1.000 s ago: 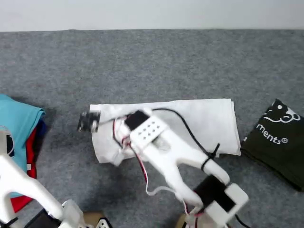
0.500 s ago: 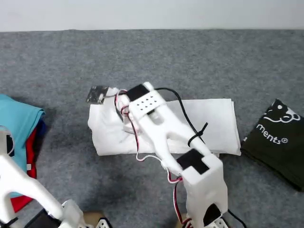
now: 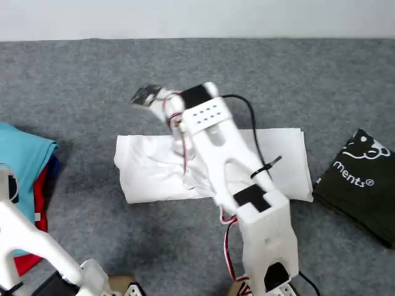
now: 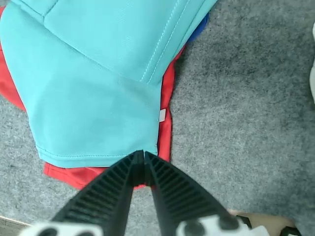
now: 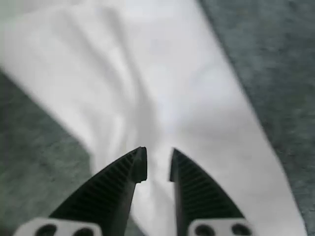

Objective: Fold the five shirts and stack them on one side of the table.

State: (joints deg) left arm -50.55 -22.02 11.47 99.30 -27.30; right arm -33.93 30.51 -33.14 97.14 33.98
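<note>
Right fingers (image 5: 158,162): parted by a narrow gap, holding nothing, poised above the white shirt (image 5: 162,88), whose cloth lies creased beneath them. Left fingers (image 4: 143,164): closed tip to tip with no cloth visibly between them, over the hem of the teal shirt (image 4: 93,98). In the high view the white shirt (image 3: 154,172) lies at centre frame on the grey bench (image 3: 278,74) as a long band, its left end rumpled. It appears only partly folded and is well apart from the teal shirt, but its right end nearly touches the black shirt. At the left edge of the frame the teal shirt tops a pile, with a red shirt (image 3: 42,206) and a sliver of a blue shirt (image 3: 54,166) showing under it. This is judged to be the stack, three shirts deep. At the right edge lies a black shirt (image 3: 364,191), seemingly folded but not yet stacked. Judged progress: past halfway. What remains is to finish folding the white shirt and to carry it and the black shirt to the pile.
</note>
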